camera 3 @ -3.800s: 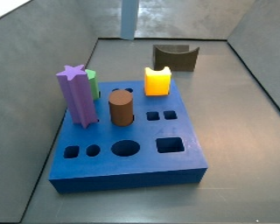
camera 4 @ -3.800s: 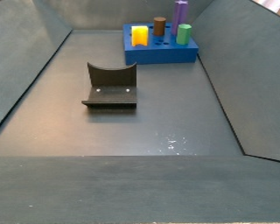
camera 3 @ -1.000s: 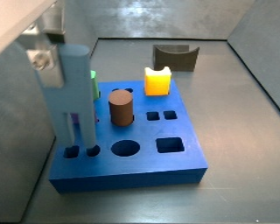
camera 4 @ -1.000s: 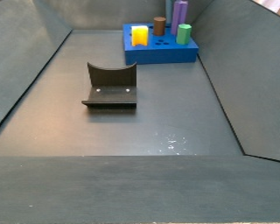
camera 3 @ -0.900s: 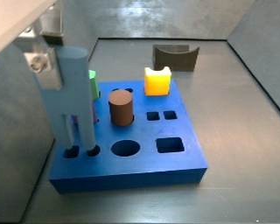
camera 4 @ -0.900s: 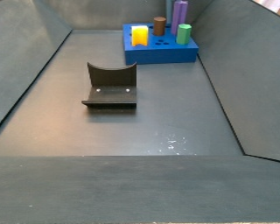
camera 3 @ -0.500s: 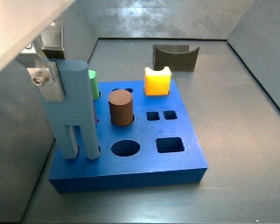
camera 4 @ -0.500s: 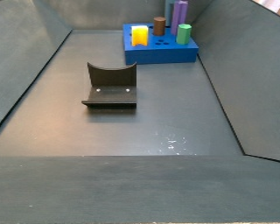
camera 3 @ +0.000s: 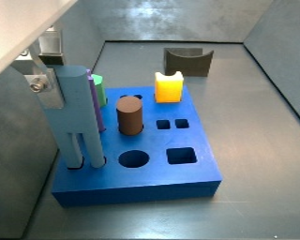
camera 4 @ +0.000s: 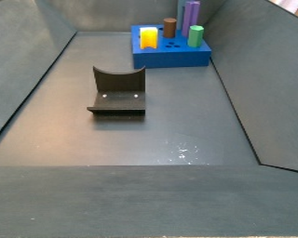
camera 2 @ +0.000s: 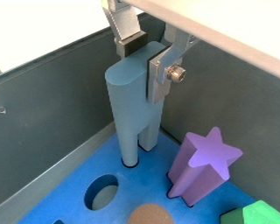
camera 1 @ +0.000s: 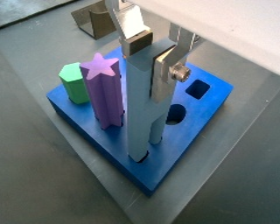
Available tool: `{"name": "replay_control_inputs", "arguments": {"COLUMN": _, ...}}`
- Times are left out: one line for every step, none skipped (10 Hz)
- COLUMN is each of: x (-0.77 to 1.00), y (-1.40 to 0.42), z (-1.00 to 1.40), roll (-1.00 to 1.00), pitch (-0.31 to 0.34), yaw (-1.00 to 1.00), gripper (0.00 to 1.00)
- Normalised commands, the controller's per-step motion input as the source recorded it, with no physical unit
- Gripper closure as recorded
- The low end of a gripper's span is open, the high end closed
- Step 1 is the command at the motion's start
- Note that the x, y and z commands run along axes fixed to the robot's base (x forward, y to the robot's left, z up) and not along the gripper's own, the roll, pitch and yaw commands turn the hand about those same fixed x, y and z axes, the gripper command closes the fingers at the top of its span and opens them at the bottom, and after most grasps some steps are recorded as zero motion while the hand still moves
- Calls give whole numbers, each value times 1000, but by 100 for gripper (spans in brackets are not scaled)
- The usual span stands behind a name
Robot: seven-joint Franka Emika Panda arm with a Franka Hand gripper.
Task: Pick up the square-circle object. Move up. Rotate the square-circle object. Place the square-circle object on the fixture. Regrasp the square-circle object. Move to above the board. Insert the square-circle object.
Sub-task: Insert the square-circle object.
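The square-circle object [camera 3: 76,117] is a pale grey-blue peg of two joined bars. It stands upright with its lower ends in the paired holes at a corner of the blue board [camera 3: 178,178]. My gripper [camera 3: 46,67] is shut on its upper end. Both wrist views show the silver fingers [camera 1: 167,68] pressed on the peg [camera 1: 145,114] [camera 2: 136,105], and the gripper [camera 1: 149,59] [camera 2: 146,59] right above the board [camera 1: 192,122] [camera 2: 60,194]. The dark fixture [camera 3: 187,61] [camera 4: 118,91] stands bare on the floor, away from the board [camera 4: 173,54]. In that side view the peg shows but not the gripper.
On the board stand a purple star-topped post [camera 1: 102,87] [camera 2: 201,162] close beside the peg, a green block [camera 1: 74,83], a brown cylinder [camera 3: 128,115] and an orange-yellow block [camera 3: 171,87]. Round [camera 3: 136,158] and square [camera 3: 182,155] holes are open. Grey walls enclose the floor.
The gripper has come down with the peg: its top stands lower than a second ago and its two ends have sunk into the paired holes. Since half a second ago it has hardly moved.
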Motion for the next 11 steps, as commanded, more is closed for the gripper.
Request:
{"name": "replay_control_inputs", "arguments": {"x": 0, "y": -3, "z": -249, "roll": -87, "pitch": -89, "yaw": -3, "gripper": 100}}
{"name": "replay_control_inputs", "arguments": {"x": 0, "y": 0, "z": -429, "roll": -110, "pitch": -121, "yaw": 0, "gripper": 100}}
{"name": "replay_control_inputs", "arguments": {"x": 0, "y": 0, "z": -583, "roll": -106, "pitch": -109, "yaw": 0, "gripper": 100}}
{"name": "replay_control_inputs", "arguments": {"x": 0, "y": 0, "z": -620, "roll": -114, "pitch": -139, "yaw": 0, "gripper": 100}}
{"name": "replay_control_inputs", "arguments": {"x": -6, "y": 0, "z": -611, "roll": -57, "pitch": -131, "yaw": 9, "gripper": 100}}
{"name": "replay_control_inputs", "arguments": {"x": 0, "y": -14, "z": -606, "roll": 0, "pitch": -46, "yaw": 0, "gripper": 100}}
{"name": "replay_control_inputs", "arguments": {"x": 57, "y": -269, "z": -611, "roll": 39, "pitch": 0, "yaw": 0, "gripper": 100}}
{"name": "replay_control_inputs", "arguments": {"x": 126, "y": -374, "z": -586, "roll": 229, "pitch": 80, "yaw": 0, "gripper": 100}}
{"name": "replay_control_inputs", "arguments": {"x": 160, "y": -346, "z": -574, "roll": 280, "pitch": 144, "yaw": 0, "gripper": 100}}
{"name": "replay_control_inputs", "arguments": {"x": 146, "y": -249, "z": -640, "roll": 199, "pitch": 63, "yaw": 0, "gripper": 100}}
{"name": "replay_control_inputs", "arguments": {"x": 46, "y": -269, "z": -746, "roll": 220, "pitch": 1, "yaw": 0, "gripper": 100}}
